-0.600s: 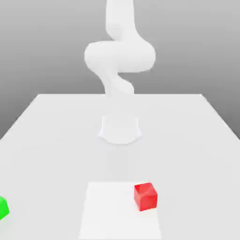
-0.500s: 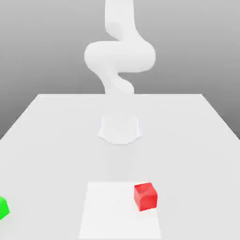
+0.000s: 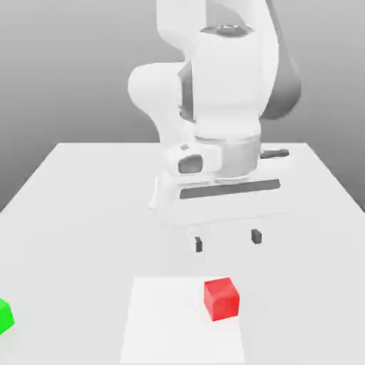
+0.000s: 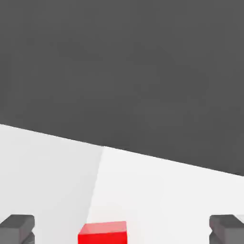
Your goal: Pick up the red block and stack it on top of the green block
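The red block (image 3: 222,298) sits on a pale square patch near the table's front, slightly toward the exterior view's right. My gripper (image 3: 227,242) hangs open above and just behind it, fingertips (image 3: 198,244) wide apart with nothing between them. In the hand view the red block (image 4: 103,233) lies between the two dark fingertips (image 4: 17,228), well clear of both. The green block (image 3: 4,316) rests at the front edge on the exterior view's left, partly cut off by the frame.
The white table (image 3: 85,207) spreads flat around the blocks. The arm's base and body (image 3: 214,107) rise behind the gripper at the table's middle. A lighter square patch (image 3: 171,328) marks the surface under the red block.
The hand and forearm have come into the exterior view, now hanging over the table behind the red block. Both blocks lie where they were.
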Controlling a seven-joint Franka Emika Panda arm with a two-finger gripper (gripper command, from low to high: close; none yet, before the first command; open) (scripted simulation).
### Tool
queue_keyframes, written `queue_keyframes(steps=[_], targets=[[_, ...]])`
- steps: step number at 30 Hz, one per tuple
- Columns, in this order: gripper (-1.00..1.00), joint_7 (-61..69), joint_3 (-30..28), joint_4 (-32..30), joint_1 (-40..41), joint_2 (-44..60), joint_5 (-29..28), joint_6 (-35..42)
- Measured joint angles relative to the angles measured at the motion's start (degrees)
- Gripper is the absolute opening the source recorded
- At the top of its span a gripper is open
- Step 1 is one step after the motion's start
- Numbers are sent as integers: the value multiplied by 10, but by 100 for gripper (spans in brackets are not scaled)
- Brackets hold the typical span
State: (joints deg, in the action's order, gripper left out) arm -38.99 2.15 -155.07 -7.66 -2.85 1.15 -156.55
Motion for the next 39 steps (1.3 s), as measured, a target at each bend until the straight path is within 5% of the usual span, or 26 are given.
queue_keyframes(steps=[8,9,16,22,39], targets=[[0,-12,-11,-7,-13,166,-26,-130],[-100,-13,-12,-5,-13,177,-27,-139],[-100,-14,-11,-5,-13,175,-28,-137],[-100,-6,-3,-21,-7,64,-16,-42],[-100,-170,-211,233,242,175,75,113]])
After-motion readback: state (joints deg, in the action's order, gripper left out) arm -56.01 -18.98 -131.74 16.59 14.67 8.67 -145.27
